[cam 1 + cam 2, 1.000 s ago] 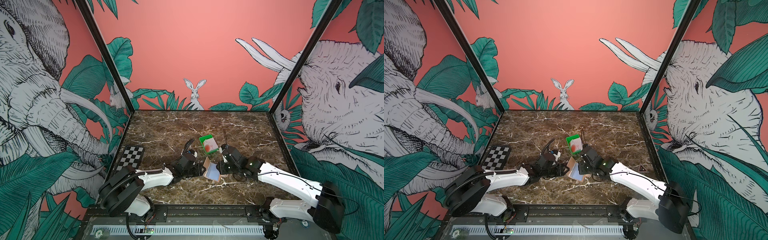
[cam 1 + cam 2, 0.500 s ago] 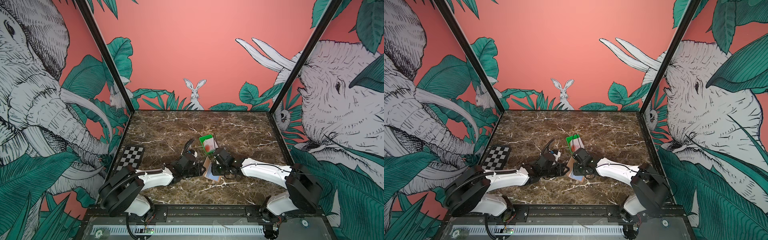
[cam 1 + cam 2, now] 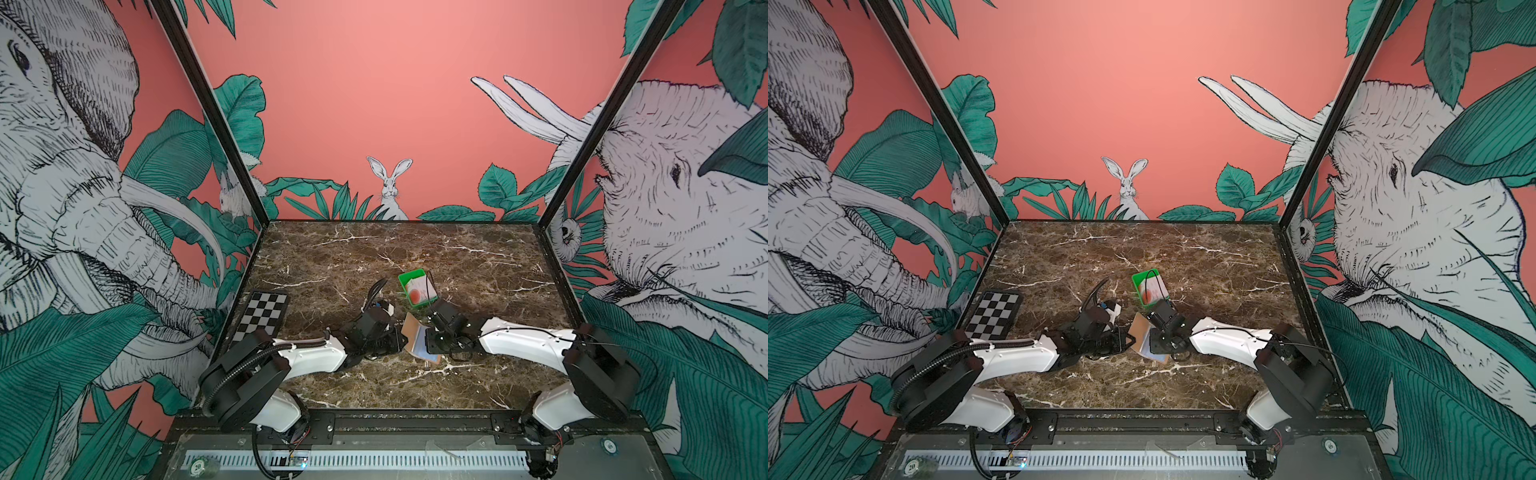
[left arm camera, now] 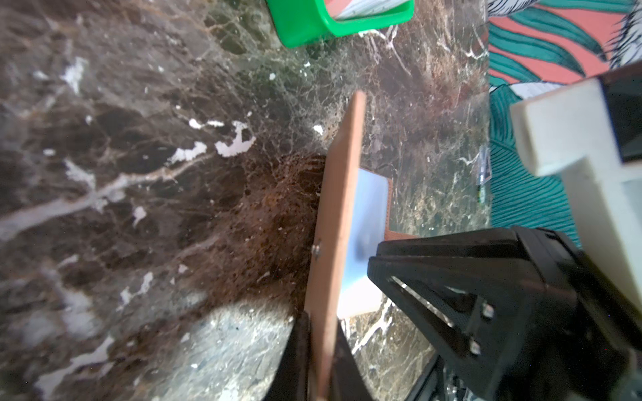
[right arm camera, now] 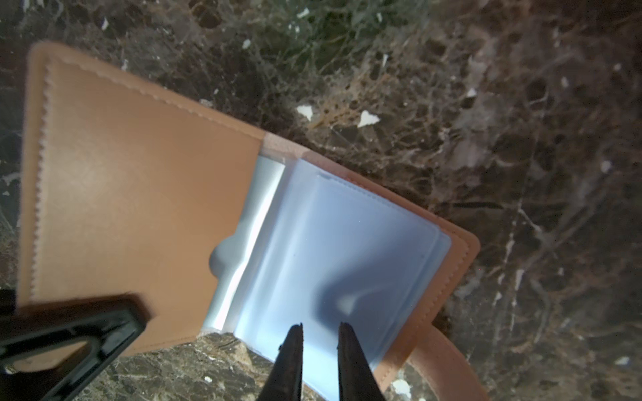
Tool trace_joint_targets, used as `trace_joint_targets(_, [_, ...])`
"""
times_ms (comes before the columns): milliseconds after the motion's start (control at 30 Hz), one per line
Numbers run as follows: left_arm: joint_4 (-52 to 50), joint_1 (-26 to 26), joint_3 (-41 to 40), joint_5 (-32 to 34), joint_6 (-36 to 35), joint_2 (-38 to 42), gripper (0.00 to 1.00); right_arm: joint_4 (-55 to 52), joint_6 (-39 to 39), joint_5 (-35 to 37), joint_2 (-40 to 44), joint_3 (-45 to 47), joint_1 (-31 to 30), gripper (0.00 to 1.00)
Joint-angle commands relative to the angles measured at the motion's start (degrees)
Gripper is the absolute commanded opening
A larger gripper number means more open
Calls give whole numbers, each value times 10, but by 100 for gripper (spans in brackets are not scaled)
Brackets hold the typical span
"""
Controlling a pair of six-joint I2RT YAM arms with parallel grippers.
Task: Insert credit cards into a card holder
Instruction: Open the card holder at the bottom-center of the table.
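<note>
A tan leather-like folding card holder [image 3: 415, 338] sits open on the brown marble tabletop [image 3: 374, 257], just beside a small green plastic tray [image 3: 405, 282], on the tray's side nearest the robot bases. The credit cards [image 3: 419, 291], the top one white with a red-orange circle, lie inside the tray, apart from the holder.

The left gripper [image 4: 318, 333] is clenched on the edge of the holder's cover flap, which stands raised off the table; a small metal snap stud [image 4: 316, 250] shows on the flap's outer face. The holder's other half lies flat, and pale blue translucent plastic sleeves [image 5: 347, 243] are fanned over it.

The right gripper [image 5: 319, 330], on the holder's side away from the left arm, points down at the sleeves. Its 2 black fingertips [image 5: 295, 340] stand a narrow gap apart, with nothing visibly between them. Whether they touch the top sleeve cannot be told.
</note>
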State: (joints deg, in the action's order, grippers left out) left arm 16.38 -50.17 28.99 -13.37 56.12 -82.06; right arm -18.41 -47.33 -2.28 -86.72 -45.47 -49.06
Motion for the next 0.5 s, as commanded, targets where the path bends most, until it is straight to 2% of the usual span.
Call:
trace_joint_targets(0, [29, -7, -22, -2, 23, 28, 6, 11, 9, 4, 6, -7, 3, 19])
trace_joint_targets(167, [-6, -36, -15, 20, 22, 38, 5, 10, 16, 1, 5, -20, 4, 19])
trace_joint_targets(400, [31, -57, -59, 53, 69, 49, 8, 23, 18, -22, -22, -40, 5, 18])
trace_joint_targets(467, [34, -60, -60, 52, 72, 45, 11, 35, 16, -35, -31, -40, 5, 18])
